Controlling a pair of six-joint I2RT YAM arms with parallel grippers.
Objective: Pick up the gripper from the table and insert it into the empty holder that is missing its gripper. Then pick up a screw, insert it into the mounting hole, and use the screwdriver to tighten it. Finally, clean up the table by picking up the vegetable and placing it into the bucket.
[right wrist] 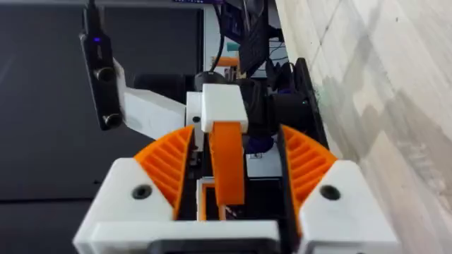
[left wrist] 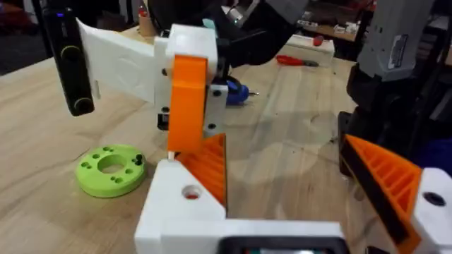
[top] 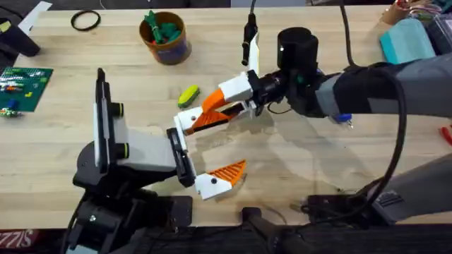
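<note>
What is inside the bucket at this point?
The bucket holds green items, seemingly leafy toy pieces; anything beneath them is hidden. The yellow-green vegetable lies on the table, outside it.

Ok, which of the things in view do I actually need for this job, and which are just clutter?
For the job:
gripper, held in the right gripper
holder
screwdriver
vegetable
bucket

Lying about:
black ring
green circuit board
green disc
red tool
</note>
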